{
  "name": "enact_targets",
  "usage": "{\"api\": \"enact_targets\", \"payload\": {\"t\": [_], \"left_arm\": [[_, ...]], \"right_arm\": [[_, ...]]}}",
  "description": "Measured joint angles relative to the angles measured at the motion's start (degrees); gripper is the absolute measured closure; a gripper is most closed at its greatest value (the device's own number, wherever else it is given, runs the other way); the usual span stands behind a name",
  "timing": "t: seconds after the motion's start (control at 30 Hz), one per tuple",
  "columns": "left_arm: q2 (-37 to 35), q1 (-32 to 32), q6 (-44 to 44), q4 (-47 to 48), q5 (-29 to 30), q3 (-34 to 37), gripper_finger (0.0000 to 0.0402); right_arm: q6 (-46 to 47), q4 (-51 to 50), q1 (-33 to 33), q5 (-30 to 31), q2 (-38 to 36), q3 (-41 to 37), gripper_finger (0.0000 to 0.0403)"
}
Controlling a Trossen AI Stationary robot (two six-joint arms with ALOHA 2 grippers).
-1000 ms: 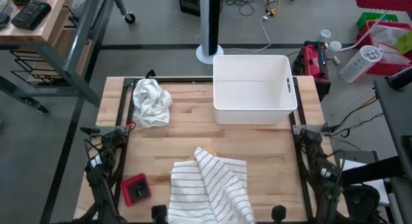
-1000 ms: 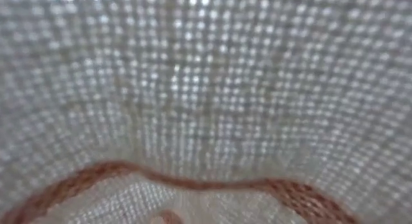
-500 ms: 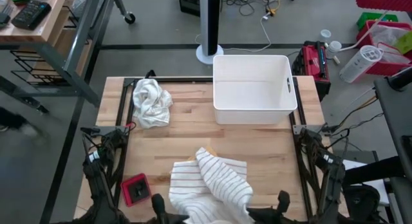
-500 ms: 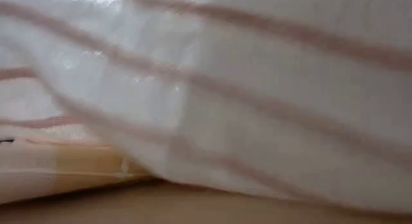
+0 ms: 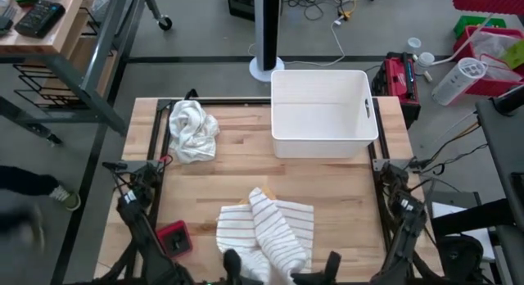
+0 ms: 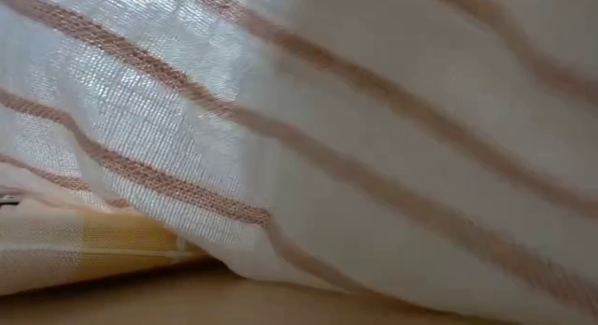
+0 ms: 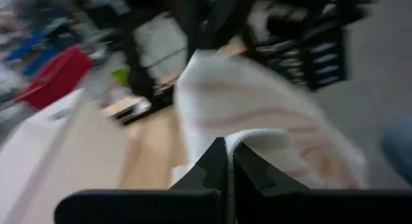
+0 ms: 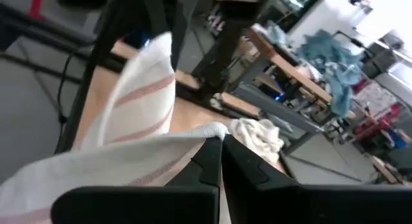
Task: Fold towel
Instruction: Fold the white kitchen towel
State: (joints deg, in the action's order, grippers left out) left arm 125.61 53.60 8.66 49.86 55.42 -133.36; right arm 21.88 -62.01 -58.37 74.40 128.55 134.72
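1. The striped towel (image 5: 266, 232) is lying bunched at the near edge of the wooden table (image 5: 246, 174), its near part lifted off the boards; one fold is running diagonally across the rest of the cloth.
2. The left gripper (image 5: 232, 262) is sitting at the towel's near-left hem; in the left wrist view its fingers (image 7: 212, 165) are pressed together on a white hem of the towel (image 7: 257, 121), so it is pinching the cloth.
3. The right gripper (image 5: 330, 263) is sitting at the near-right hem, well apart from the left one; in the right wrist view its fingers (image 8: 209, 156) are likewise clamped on the towel's edge (image 8: 135, 140), with the fabric draping away from them.
4. In the low view the striped fabric (image 6: 355, 148) is filling nearly the whole frame, hanging close to the lens with a strip of table showing beneath it.
5. A crumpled white cloth (image 5: 192, 131) is lying near the far-left corner of the table; a white bin (image 5: 322, 113) is standing at the far side, right of centre; a small red object (image 5: 173, 240) is resting near the left edge, just beside the towel.
6. A person's shoe (image 5: 64, 198) is showing on the floor left of the table.
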Motion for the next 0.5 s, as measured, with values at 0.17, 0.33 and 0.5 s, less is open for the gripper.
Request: {"api": "enact_targets", "payload": {"t": [0.17,0.33,0.5], "left_arm": [[1.36,-0.60,-8.24,-6.90,-11.38,0.04,0.0402],[2.09,-1.10,-11.58,-8.72,-15.38,0.47,0.0402],[2.09,-1.25,-11.14,-9.48,-15.41,0.82,0.0402]], "right_arm": [[-10.62,10.26,0.83,-5.29,2.17,-0.06,0.0403],[-26.07,24.87,1.55,-11.57,4.27,-0.07,0.0403],[-31.53,30.66,1.97,-13.48,4.46,-0.04,0.0403]]}}
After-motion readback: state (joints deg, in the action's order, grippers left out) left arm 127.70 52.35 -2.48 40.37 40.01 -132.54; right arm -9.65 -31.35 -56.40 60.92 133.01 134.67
